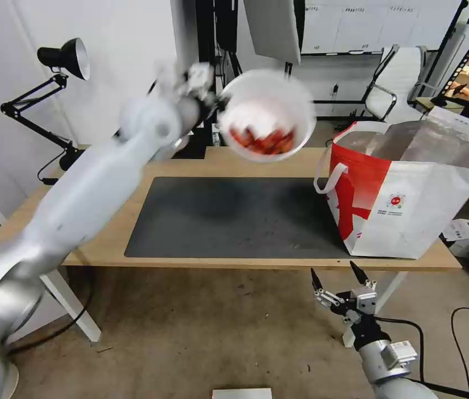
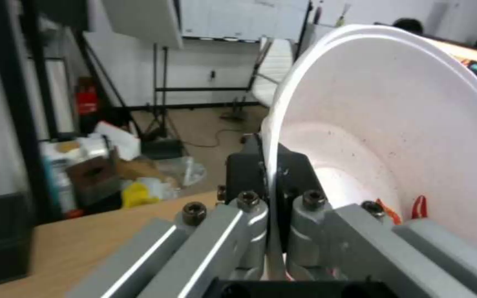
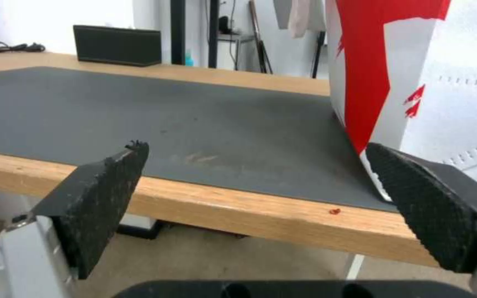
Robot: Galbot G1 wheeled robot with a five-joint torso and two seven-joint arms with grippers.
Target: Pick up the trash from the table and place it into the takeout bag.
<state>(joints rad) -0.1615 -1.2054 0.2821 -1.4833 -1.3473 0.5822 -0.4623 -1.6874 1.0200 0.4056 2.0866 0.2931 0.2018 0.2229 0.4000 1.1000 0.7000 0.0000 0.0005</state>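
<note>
One item of trash, the white paper bowl (image 1: 266,115) with red food scraps, raised well above the tabletop (image 1: 245,160), up and to the left of the takeout bag (image 1: 412,188), tilted so that the opening faces the head camera. Left hand (image 1: 215,105) clamped on the bowl rim at the side away from the bag; in the left wrist view, rim wall (image 2: 274,136) pinched edge-on between the two black finger pads (image 2: 244,174), red scraps low inside the bowl. Takeout bag upright on the right end of the tabletop, partly on the dark grey mat (image 1: 229,216), mouth open, silver foil lining exposed, white loop handle (image 1: 329,177) hanging on the side toward the bowl, round red logo (image 1: 396,200) on the front face. Right hand (image 1: 338,274) parked in front of the front edge of the tabletop, slightly above its level, close to the near lower corner of the bag, fingers spread wide, nothing between them. Black tissue box (image 3: 117,39) at the far edge of the tabletop, well apart from the bag. One small red crumb (image 3: 334,211) on the front edge of the wood, near the bag corner.
</note>
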